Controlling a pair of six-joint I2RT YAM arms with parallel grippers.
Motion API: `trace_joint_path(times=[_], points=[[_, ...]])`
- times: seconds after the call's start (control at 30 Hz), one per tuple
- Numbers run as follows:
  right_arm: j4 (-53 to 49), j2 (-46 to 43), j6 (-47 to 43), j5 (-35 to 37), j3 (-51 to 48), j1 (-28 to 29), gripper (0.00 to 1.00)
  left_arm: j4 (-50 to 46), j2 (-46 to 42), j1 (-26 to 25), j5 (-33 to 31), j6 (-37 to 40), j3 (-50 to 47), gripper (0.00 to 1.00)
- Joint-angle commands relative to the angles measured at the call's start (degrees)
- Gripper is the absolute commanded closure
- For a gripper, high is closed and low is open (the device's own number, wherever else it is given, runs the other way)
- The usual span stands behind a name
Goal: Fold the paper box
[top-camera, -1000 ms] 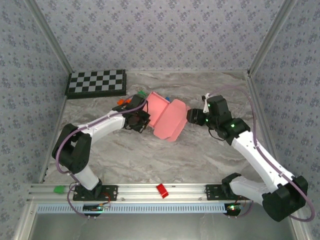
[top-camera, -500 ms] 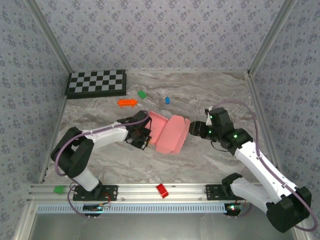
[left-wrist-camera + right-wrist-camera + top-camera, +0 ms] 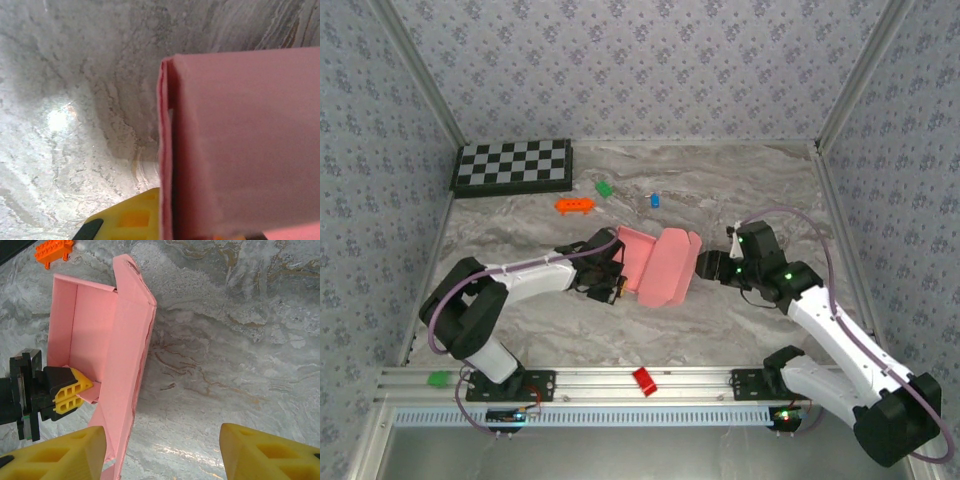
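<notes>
Paper box (image 3: 655,265): salmon-pink card, a half-formed tray with a lid panel tilted over it, lying mid-table between the two arms.
Handling: by my judgement light, thin and springy. It should crease easily, slide on the smooth marble table (image 3: 750,190), and its flaps will likely spring back unless pressed down.
Where to hold: along a wall or a fold line, not mid-panel, where the card would probably buckle.
Left gripper (image 3: 610,278): clenched on the box's near end wall, with the card edge pinched between its pads.
Right gripper (image 3: 703,265): jaws spread wide, nothing held, just beside the lid's right edge.
Edges: the lid's long free edge faces the right gripper, and the tray's open side faces up.
Room: bare marble lies on the near side and to the right. The orange piece (image 3: 574,205), green piece (image 3: 604,187) and blue piece (image 3: 654,200) lie behind the box, apart from it. The checkerboard (image 3: 513,165) sits in the far-left corner, well apart.
</notes>
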Motion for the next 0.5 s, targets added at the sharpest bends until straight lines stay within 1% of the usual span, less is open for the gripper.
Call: trace_joint_path(times=[0.0, 0.1, 0.17, 0.27, 0.37, 0.43, 0.47], points=[[1.19, 1.37, 0.79, -1.79, 0.23, 0.38, 0.37, -1.71, -0.55, -0.47, 1.54, -8.54, -0.53, 0.91], [2.59, 2.88, 0.79, -3.05, 0.55, 0.48, 0.37, -1.47, -0.01, -0.4, 1.89, -8.45, -0.22, 0.87], [3.74, 3.63, 0.7, -3.86, 0.74, 0.55, 0.38, -1.7, 0.16, -0.42, 1.86, -8.36, 0.2, 0.78], [4.53, 4.79, 0.7, -3.76, 1.04, 0.64, 0.38, -1.82, 0.36, -0.23, 1.18, -7.38, 0.7, 0.71], [5.13, 6.18, 0.45, -3.43, 1.3, 0.75, 0.38, -1.96, 0.5, 0.04, 1.16, -6.73, 1.21, 0.7], [5.48, 7.33, 0.48, -3.78, 1.74, 0.72, 0.38, -2.79, 0.44, 0.26, 0.79, -6.13, 1.87, 0.65], [5.59, 7.68, 0.44, -3.89, 1.92, 0.74, 0.38, -3.22, 0.5, 0.3, 0.5, -5.79, 2.3, 0.64]])
